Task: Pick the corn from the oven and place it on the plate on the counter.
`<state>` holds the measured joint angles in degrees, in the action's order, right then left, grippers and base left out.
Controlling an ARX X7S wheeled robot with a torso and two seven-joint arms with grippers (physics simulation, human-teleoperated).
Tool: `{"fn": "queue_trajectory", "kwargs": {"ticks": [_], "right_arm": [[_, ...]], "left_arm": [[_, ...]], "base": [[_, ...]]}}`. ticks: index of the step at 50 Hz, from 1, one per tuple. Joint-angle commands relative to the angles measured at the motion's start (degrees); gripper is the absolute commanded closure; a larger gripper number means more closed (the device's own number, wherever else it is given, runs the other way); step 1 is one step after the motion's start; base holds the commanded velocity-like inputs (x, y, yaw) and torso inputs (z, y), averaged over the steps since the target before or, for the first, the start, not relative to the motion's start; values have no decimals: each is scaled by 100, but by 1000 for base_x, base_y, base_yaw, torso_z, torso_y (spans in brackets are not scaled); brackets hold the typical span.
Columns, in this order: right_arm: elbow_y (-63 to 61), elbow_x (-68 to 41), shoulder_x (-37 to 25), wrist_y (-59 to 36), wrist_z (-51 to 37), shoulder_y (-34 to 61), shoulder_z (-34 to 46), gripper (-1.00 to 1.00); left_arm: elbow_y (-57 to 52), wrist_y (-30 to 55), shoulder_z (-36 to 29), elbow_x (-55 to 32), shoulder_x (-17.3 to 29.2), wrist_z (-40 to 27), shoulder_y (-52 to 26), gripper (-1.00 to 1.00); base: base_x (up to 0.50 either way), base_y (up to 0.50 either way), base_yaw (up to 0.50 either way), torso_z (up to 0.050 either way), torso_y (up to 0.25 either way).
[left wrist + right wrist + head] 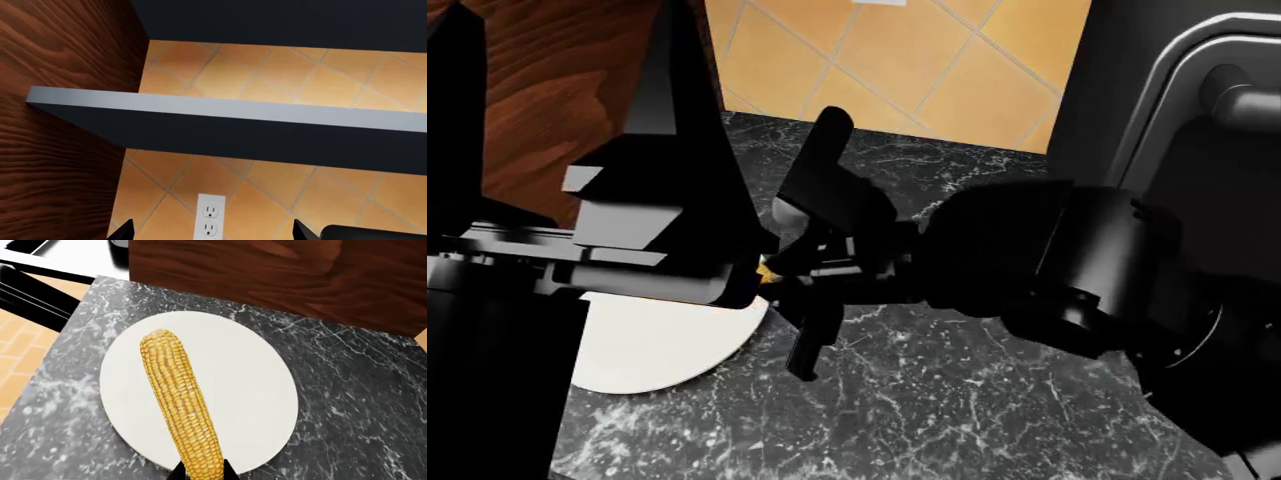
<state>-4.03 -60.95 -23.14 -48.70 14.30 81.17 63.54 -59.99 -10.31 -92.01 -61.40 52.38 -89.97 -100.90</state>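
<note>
The corn [177, 405], a long yellow cob, is held at its near end between the fingertips of my right gripper [202, 472], which is shut on it. The cob stretches over the middle of the white plate [247, 390] on the dark marble counter [347, 405]. I cannot tell whether it touches the plate. In the head view only a sliver of corn [766, 270] shows beside the plate [641, 345], behind the right gripper [807, 290]. My left gripper [210, 231] is open and empty, facing the tiled wall. The black oven [1174, 140] is at the right.
A reddish-brown wooden cabinet side [280, 275] stands right behind the plate. A tiled wall with a white outlet [210, 217] and a grey shelf [227, 107] are in front of the left gripper. The left arm [654, 230] hangs over the plate's far side.
</note>
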Motion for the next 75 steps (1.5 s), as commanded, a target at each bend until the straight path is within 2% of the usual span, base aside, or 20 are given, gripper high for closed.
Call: {"fn": "queue_trajectory", "kwargs": {"ticks": [1, 33, 40, 54, 75], "right_arm": [[1227, 664, 696, 496, 651, 19, 314, 100], [4833, 1593, 2287, 1607, 1916, 348, 813, 100], [4782, 1363, 2302, 1512, 1927, 533, 1107, 100], [4752, 496, 2313, 1235, 2161, 1303, 2304, 100], [4324, -29, 2313, 1570, 1917, 1540, 2488, 100]], "left_arm": [[0, 1, -33, 9, 7, 0, -7, -100], [0, -3, 19, 122, -23, 0, 192, -100], [0, 64, 124, 95, -102, 0, 261, -100], [0, 12, 131, 139, -110, 0, 288, -100], [0, 32, 150, 186, -146, 0, 379, -100]], "base": [[0, 0, 0, 0, 0], [0, 0, 0, 0, 0], [0, 0, 0, 0, 0], [0, 0, 0, 0, 0], [0, 0, 0, 0, 0]]}}
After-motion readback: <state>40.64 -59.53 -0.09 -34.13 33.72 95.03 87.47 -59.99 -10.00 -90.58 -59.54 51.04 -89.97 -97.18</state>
